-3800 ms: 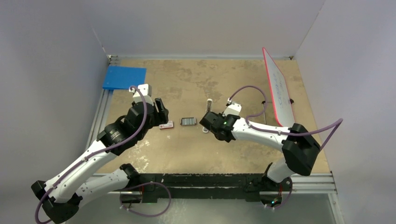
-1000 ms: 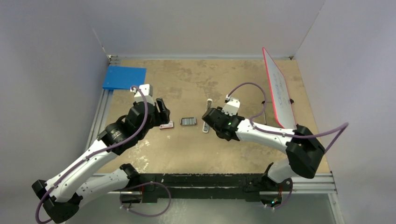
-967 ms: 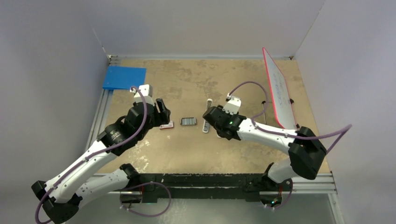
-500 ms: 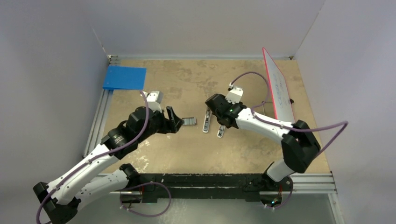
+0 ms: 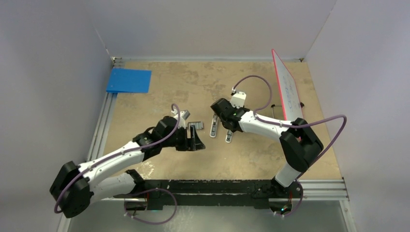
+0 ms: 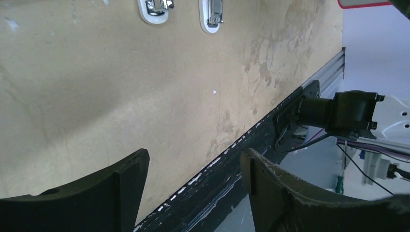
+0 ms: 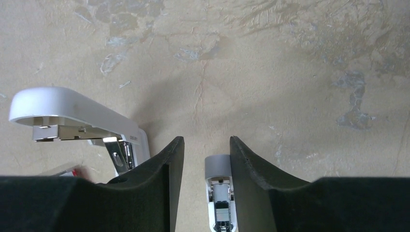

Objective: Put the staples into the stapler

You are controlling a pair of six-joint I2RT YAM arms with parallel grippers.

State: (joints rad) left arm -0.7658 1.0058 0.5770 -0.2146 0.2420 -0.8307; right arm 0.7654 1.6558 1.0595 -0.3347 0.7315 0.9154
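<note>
The stapler (image 5: 213, 126) is a slim white bar lying mid-table. In the right wrist view it (image 7: 72, 113) sits left of my fingers with its top raised off its metal channel. A short white piece (image 5: 228, 136) with a grey end lies beside it. My right gripper (image 5: 226, 125) is open and straddles that piece (image 7: 220, 186), which lies close to the right finger (image 7: 251, 164). The grey staples block (image 5: 196, 126) lies left of the stapler. My left gripper (image 5: 197, 141) is open and empty just in front of the staples (image 6: 193, 159).
A blue pad (image 5: 128, 80) lies at the back left. A red-rimmed whiteboard (image 5: 286, 92) stands tilted at the right. The black front rail (image 6: 251, 145) runs along the near table edge. The left wrist view shows the two white pieces (image 6: 154, 7) far ahead.
My left arm moved lower and nearer the front rail, just in front of the staples. My right gripper shifted back over the stapler. A short white piece now lies beside the stapler.
</note>
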